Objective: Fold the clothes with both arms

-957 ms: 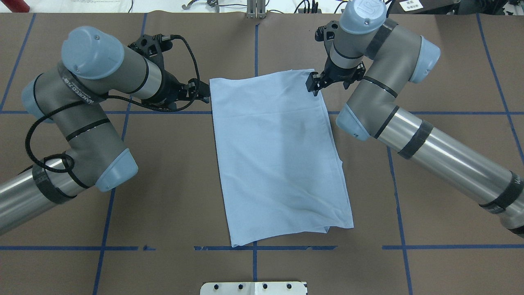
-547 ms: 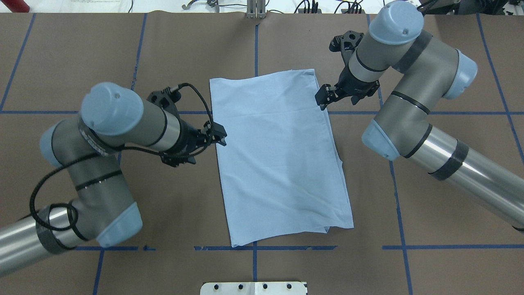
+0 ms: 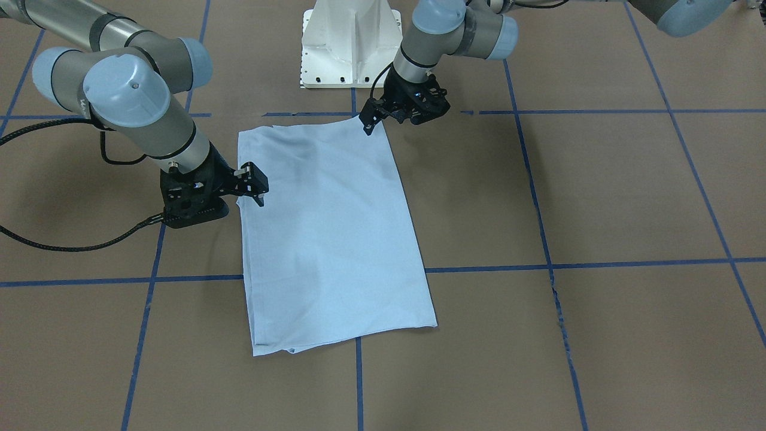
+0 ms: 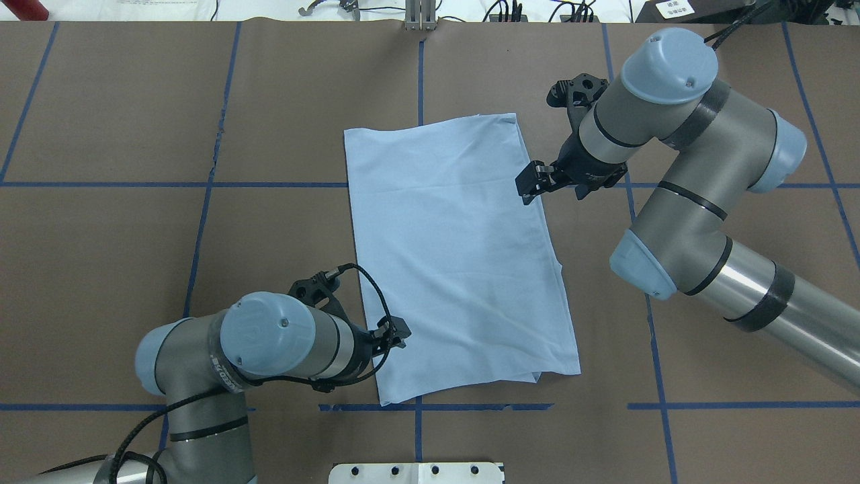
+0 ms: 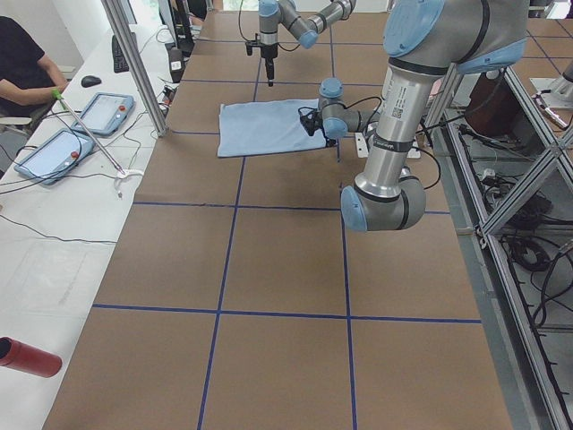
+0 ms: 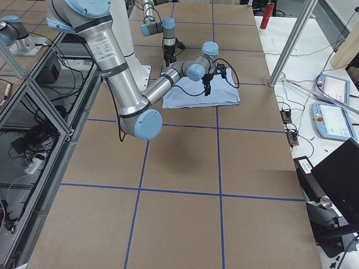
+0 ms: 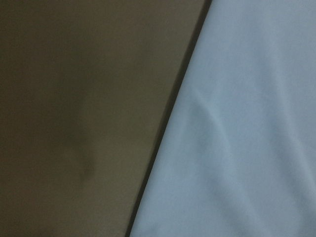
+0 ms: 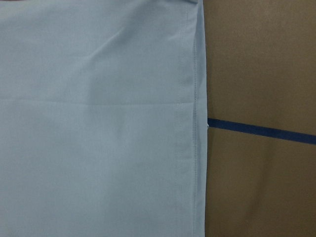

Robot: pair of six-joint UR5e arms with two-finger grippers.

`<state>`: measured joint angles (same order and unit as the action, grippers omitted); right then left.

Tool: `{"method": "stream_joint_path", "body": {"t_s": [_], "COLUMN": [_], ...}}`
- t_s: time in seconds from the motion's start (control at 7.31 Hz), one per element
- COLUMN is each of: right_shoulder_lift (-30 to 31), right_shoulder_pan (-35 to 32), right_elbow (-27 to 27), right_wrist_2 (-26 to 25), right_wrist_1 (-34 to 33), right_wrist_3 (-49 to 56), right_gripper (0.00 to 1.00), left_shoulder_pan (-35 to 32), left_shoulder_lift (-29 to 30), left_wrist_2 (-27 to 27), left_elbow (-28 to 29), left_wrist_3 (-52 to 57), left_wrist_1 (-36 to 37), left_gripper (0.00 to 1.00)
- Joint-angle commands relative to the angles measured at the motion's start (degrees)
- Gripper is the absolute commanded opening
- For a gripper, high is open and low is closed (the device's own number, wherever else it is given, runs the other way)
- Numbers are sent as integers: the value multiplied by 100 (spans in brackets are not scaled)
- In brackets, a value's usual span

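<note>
Left claw (image 4: 399, 334) has run down the T-shirt (image 4: 457, 255) to its near left corner; right claw (image 4: 530, 183) lags at the far right edge. Both released; next fold pending.

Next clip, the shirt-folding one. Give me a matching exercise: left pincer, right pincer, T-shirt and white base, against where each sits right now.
1 left pincer
2 right pincer
3 T-shirt
4 white base

A at the shirt's robot-right edge, along its far half
B robot-side table edge, centred
C lying flat, folded to a rectangle
D at the shirt's robot-left edge, near its robot-side corner

Pairs: 1-D, 2-A, 3-C, 4-B
</note>
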<state>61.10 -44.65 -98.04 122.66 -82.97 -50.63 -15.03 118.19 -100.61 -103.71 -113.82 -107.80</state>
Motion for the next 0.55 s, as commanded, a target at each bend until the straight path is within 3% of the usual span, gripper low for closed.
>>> {"method": "stream_joint_path", "body": {"t_s": [0.0, 0.41], "right_shoulder_lift": [-2, 7], "right_shoulder_pan": [18, 18], "right_elbow": [-5, 13], "right_wrist_2": [-5, -14], "right_wrist_1": [0, 0], "right_wrist_3": [-17, -17], "right_gripper": [100, 100], "left_shoulder_pan": [385, 396], "left_shoulder_lift": [108, 231], "left_wrist_2": [164, 182], "left_elbow": [87, 202], "left_wrist_3": [-149, -150], "left_wrist_1": [268, 277], "left_gripper": [99, 93]}}
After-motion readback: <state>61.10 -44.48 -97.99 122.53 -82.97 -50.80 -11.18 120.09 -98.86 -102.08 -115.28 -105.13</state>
